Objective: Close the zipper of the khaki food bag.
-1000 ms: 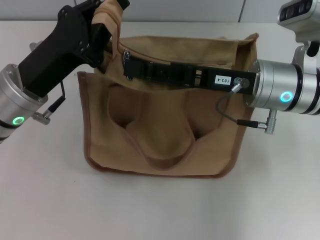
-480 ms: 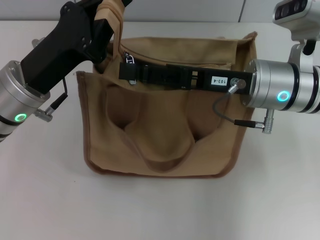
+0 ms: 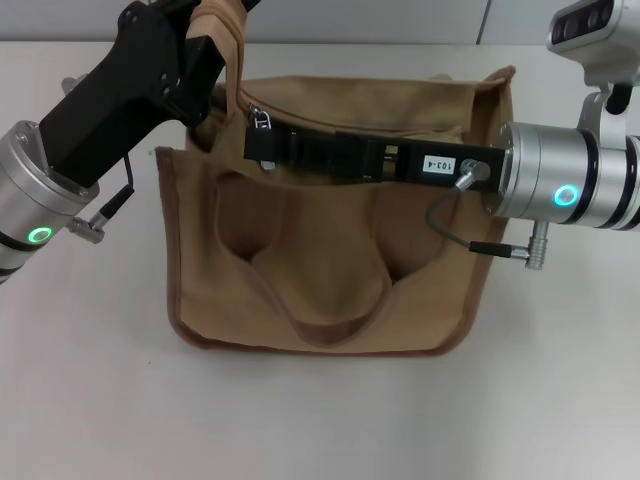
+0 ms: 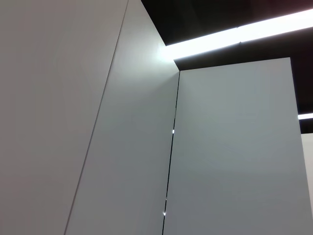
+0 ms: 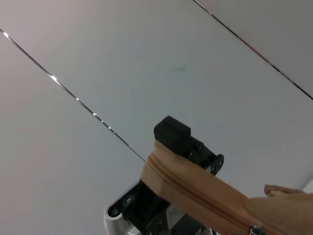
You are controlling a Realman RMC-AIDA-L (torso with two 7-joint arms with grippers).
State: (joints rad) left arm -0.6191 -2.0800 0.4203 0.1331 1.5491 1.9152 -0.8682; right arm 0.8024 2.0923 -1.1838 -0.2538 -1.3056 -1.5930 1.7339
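Observation:
The khaki food bag (image 3: 330, 270) lies on the white table, one looped handle lying on its front panel. My left gripper (image 3: 214, 22) is shut on the bag's top left corner fabric and holds it up. My right gripper (image 3: 258, 146) reaches across the bag's top from the right, closing at the small silver pull tab (image 3: 262, 119) near the bag's left end. The right wrist view shows the tan zipper line (image 5: 195, 195) running along the raised fabric, the pull tab (image 5: 254, 229) and the left gripper (image 5: 188, 142) behind it. The left wrist view shows walls, a dark ceiling and lights.
The white table (image 3: 90, 390) surrounds the bag on the left, front and right. The right arm's silver wrist (image 3: 560, 190) and its cable (image 3: 470, 240) hang over the bag's right edge. A wall stands behind the table.
My right gripper has partly closed at the bag's top near its left end, and the silver pull tab now shows beside its tip. The left gripper still holds the corner up.

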